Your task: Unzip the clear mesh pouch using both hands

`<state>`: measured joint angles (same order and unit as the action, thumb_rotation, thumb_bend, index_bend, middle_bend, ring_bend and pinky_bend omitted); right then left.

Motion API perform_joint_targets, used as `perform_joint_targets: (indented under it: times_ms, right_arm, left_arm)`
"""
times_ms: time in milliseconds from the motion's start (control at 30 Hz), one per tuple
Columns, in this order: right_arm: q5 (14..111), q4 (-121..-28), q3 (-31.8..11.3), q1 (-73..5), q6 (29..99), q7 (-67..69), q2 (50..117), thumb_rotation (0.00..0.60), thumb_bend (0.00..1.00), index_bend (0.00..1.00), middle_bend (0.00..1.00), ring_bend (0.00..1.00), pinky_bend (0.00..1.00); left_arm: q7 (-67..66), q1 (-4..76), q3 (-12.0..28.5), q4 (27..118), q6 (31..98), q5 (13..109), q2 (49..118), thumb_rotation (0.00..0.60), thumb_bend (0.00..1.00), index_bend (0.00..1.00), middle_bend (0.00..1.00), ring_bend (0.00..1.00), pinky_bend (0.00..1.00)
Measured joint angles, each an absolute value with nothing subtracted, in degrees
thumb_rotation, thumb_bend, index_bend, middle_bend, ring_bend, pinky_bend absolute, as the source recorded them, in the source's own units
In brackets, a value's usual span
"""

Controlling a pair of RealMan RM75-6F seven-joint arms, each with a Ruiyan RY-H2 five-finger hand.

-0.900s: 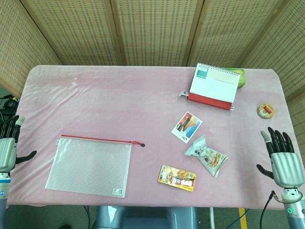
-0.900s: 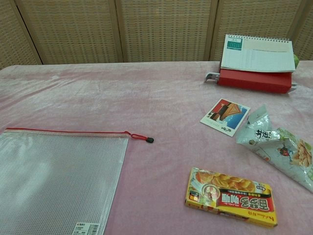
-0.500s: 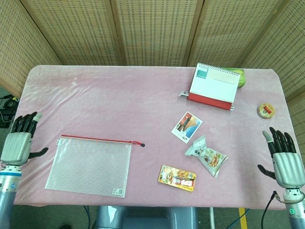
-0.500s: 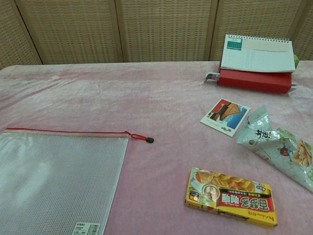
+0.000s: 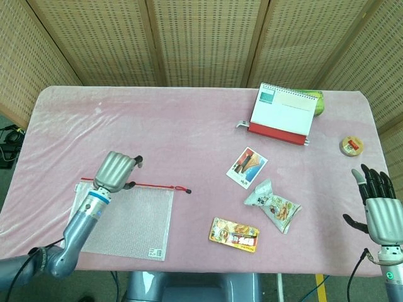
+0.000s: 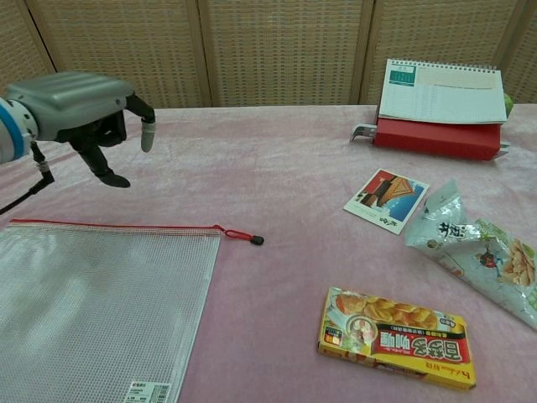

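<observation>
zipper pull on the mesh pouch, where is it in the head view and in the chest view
Head view: the zipper pull lies left of centre, at the right end of the mesh pouch's red top edge, right of the left hand.
Chest view: the zipper pull sits centre-left, past the pouch's top right corner.
Shared landmark: the postcard, to the pull's right in both.

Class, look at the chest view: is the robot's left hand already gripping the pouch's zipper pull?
No: the left hand hovers above the mesh pouch, while the zipper pull lies untouched on the cloth.
</observation>
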<state>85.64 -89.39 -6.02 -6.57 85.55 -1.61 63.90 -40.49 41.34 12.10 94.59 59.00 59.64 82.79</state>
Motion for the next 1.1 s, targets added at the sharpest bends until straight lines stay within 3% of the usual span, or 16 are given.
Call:
perform_joint_targets:
  times_ms: [300,533,733,933,1100]
  right_arm:
    - [84.8,-89.3,-6.3,-6.5,85.1,-0.1,63.3,0.6,0.0,0.0,0.0,0.0,0.0]
    - [84.7,-89.3,-6.2,-6.6,84.8,0.4,63.0,0.6,0.0,0.0,0.0,0.0,0.0]
    - [84.4,-89.3,-6.3,-6.6,84.6,1.2,62.7,0.6,0.0,0.0,0.0,0.0,0.0]
    - [84.1,-89.2,-6.4,-6.5,84.5,1.8,62.5,0.6,0.0,0.0,0.0,0.0,0.0]
    - [83.8,-89.1,-6.5,-6.6,84.2,2.2,62.4,0.6,0.0,0.0,0.0,0.0,0.0]
  left_arm:
    - [-56.3,55.8,14.3,91.6,56.0,35.9,94.2,0.6,0.26,0.55,0.96,0.87,1.0]
    - [-58.7,60.5,13.7,87.0,55.7,31.5,99.0,0.6,0.32,0.57,0.96,0.87,1.0]
    - [-60.1,63.2,13.0,83.6,55.5,27.3,101.6,0.6,0.37,0.5,0.96,0.87,1.0]
    - [-61.0,65.0,12.3,81.5,55.4,23.9,103.2,0.6,0.37,0.45,0.96,0.87,1.0]
    - [-60.8,66.2,11.7,79.7,55.2,22.7,104.6,0.6,0.38,0.48,0.96,0.87,1.0]
